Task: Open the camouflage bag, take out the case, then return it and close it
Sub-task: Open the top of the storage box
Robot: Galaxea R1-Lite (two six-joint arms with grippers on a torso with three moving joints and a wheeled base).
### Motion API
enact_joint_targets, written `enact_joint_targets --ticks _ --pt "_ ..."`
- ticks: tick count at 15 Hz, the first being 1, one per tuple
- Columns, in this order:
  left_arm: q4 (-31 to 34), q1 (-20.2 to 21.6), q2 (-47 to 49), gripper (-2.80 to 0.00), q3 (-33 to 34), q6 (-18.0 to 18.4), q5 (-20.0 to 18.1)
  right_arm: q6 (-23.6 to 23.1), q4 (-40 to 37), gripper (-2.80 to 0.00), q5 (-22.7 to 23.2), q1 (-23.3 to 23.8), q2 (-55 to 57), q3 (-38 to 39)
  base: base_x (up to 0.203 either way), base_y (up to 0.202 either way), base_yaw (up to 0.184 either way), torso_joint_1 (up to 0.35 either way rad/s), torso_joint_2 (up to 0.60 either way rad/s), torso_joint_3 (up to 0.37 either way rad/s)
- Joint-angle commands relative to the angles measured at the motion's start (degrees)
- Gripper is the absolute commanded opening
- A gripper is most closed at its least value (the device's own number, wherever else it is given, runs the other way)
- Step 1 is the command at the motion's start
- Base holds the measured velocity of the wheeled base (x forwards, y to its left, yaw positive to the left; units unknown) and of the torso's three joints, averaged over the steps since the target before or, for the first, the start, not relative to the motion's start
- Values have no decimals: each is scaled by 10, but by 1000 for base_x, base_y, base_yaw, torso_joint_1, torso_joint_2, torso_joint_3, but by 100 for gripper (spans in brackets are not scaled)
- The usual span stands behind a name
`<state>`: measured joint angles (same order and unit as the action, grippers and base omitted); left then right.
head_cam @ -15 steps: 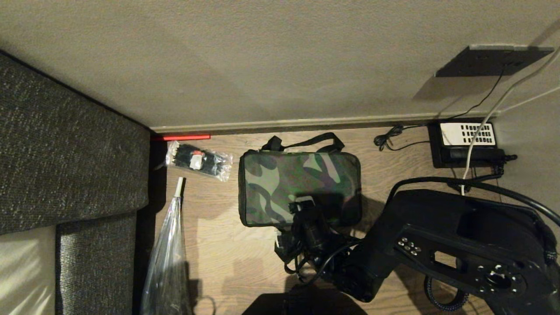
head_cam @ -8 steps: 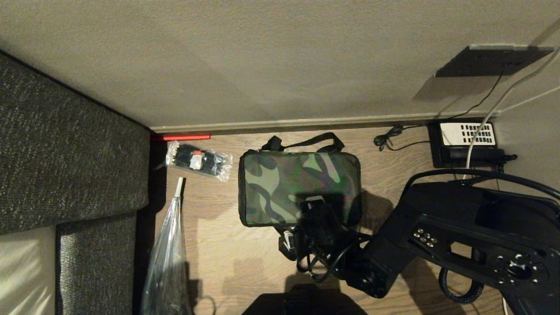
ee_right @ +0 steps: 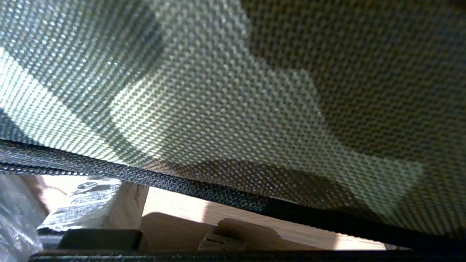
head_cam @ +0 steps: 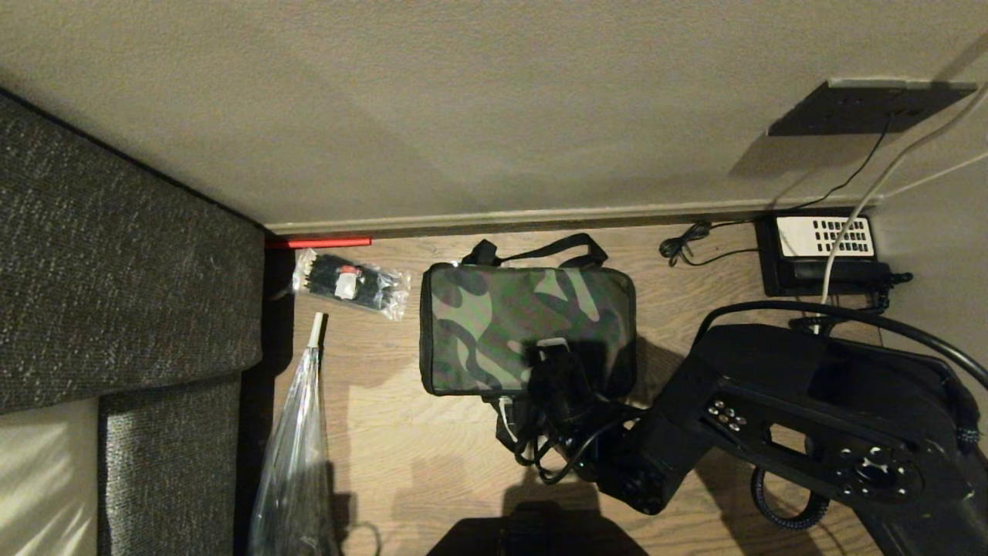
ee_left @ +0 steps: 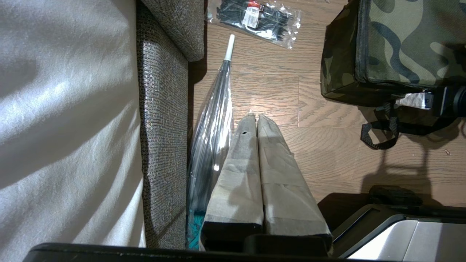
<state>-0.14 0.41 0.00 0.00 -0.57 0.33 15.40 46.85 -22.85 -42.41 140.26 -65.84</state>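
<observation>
1. Since the earlier frame the right gripper (head_cam: 549,357) has shifted slightly sideways along the near edge of the boxy green-brown-black camouflage fabric bag (head_cam: 494,324); the bag itself has not moved.
2. Gripper state: right jaws released, spread wide, holding nothing. The left gripper (ee_left: 256,120) is parked, its taped fingers pressed together, well to the side of the bag.
3. The bag lies directly beneath and ahead of the right gripper, closed; the case is not visible.
4. Step in hand, as judged: locate the zip pull along the black edge seam (ee_right: 218,196) and close squarely on it.
5. Clearance: wall beyond the bag; open wooden floor (head_cam: 401,432) behind the gripper.
</observation>
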Motion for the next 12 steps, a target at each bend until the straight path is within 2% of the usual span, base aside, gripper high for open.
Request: enact_joint_targets --ticks 1,6,10,11,12 --pt "0 0 0 -280 1 0 0 1 3 0 -2 -3 4 -9 0 0 0 0 0 0" --pt "0 0 0 -280 1 0 0 2 -7 0 -3 -24 17 -62 0 0 0 0 0 0" --pt "0 0 0 -280 1 0 0 6 -5 0 -1 -22 12 -42 0 0 0 0 0 0" --pt "0 0 0 -280 1 0 0 7 -3 -280 -2 -22 12 -39 0 0 0 0 0 0" --pt "0 0 0 -280 1 0 0 6 -2 -280 -1 -22 12 -38 0 0 0 0 0 0"
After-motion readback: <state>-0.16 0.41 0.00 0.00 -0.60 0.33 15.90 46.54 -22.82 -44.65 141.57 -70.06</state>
